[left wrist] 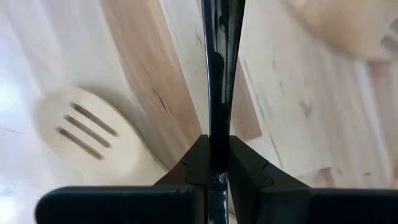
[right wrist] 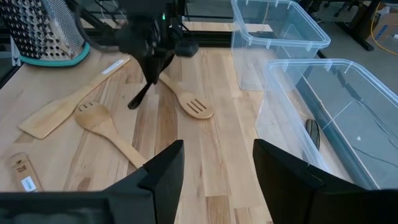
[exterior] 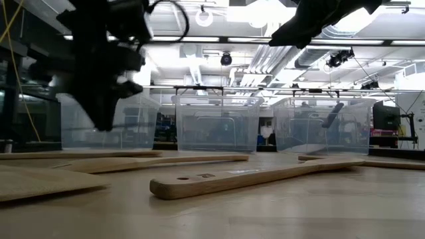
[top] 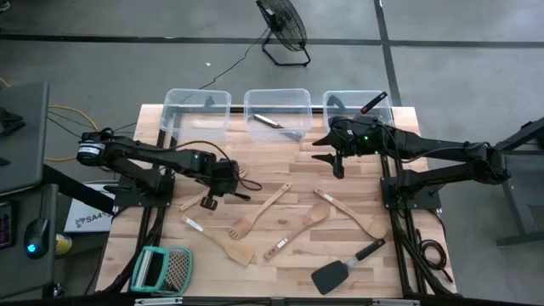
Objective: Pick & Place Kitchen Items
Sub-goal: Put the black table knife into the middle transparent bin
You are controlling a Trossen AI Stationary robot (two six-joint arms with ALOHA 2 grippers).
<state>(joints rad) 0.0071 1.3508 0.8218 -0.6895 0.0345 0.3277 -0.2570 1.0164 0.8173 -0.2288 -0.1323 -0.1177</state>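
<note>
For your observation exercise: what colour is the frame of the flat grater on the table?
Teal: the flat grater has a teal frame around its metal face, clearest in the high view.

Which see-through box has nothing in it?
The left clear bin looks empty. The middle bin holds a dark utensil, and the right bin holds a black, red-tipped one.

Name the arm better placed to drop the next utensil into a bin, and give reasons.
Left. Its end effector is shut on a black utensil lifted off the table. The right end effector is open and empty near the bins.
</note>
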